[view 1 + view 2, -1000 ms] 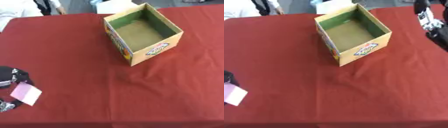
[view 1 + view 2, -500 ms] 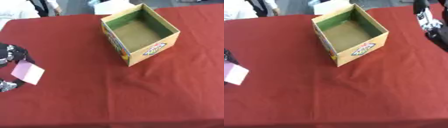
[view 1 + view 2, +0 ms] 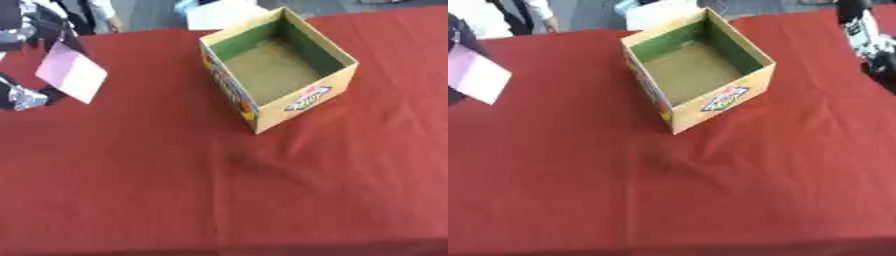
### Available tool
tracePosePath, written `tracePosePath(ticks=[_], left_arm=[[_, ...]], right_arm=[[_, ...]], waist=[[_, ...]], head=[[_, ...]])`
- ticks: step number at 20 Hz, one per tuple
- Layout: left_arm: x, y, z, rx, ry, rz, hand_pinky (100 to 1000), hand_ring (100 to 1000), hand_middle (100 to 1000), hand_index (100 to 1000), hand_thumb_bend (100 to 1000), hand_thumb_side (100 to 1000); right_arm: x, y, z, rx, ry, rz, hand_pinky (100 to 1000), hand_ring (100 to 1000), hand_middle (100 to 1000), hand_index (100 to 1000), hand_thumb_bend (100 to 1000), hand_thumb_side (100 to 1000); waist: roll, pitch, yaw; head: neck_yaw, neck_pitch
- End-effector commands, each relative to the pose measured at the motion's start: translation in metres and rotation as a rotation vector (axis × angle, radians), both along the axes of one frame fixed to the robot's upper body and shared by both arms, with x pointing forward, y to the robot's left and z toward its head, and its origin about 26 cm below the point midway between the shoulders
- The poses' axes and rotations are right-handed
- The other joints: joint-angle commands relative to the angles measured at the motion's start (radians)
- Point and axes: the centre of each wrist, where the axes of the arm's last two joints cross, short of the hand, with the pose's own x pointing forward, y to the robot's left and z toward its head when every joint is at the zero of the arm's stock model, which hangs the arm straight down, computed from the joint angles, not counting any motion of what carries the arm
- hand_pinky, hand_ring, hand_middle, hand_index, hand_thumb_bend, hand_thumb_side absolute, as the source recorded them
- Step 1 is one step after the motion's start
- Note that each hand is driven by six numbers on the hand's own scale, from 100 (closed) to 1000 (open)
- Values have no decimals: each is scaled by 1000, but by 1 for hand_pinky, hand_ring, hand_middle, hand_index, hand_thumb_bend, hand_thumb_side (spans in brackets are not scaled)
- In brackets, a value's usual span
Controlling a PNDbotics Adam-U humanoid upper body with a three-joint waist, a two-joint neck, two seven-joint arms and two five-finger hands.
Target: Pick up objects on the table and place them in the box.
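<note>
small pink-and-white box (image 3: 73, 72) in left hand (image 3: 26, 35) (raised) — box (image 3: 278, 67) open

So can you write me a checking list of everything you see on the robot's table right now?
Surface: red tablecloth, a few wrinkles near the box.
Job's things: open cardboard box, green inside, nothing visible in it; small pink-and-white box held up at the left edge.
Clutter: nothing seen.
Hands: left hand pinches the small pink-and-white box above the cloth; right hand at the right edge, fingers not clear.
Cables: nothing seen.
Surroundings: a white thing behind the box; people at the far edge, not touching anything.
</note>
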Motion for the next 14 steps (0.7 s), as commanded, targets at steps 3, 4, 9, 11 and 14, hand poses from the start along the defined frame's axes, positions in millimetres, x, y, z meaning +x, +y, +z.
tracePosePath(ticks=[3, 4, 9, 11, 14], left_arm=[[27, -19, 23, -36, -22, -44, 525, 569, 545, 677, 100, 104], [34, -27, 27, -51, -28, -62, 524, 566, 543, 675, 100, 106], [62, -66, 38, -92, -52, -143, 515, 552, 533, 665, 100, 115], [71, -80, 42, -97, -64, -163, 518, 552, 533, 666, 100, 119], [82, -96, 45, -102, -85, -164, 522, 553, 535, 668, 100, 117]], right_arm=[[-2, 3, 12, -3, -30, 24, 844, 766, 735, 817, 100, 976], [-1, 4, 13, -1, -33, 29, 844, 766, 735, 817, 100, 976], [0, 11, 18, 14, -52, 62, 844, 766, 734, 817, 100, 976], [1, 14, 21, 21, -61, 76, 845, 766, 734, 817, 100, 976], [2, 19, 24, 30, -69, 99, 845, 766, 734, 816, 100, 976]], waist=[[-12, -4, -13], [-15, 0, -17], [-19, 20, -46], [-18, 28, -57], [-16, 38, -73]], head=[[18, -30], [24, -36], [56, -63], [67, -72], [82, -87]])
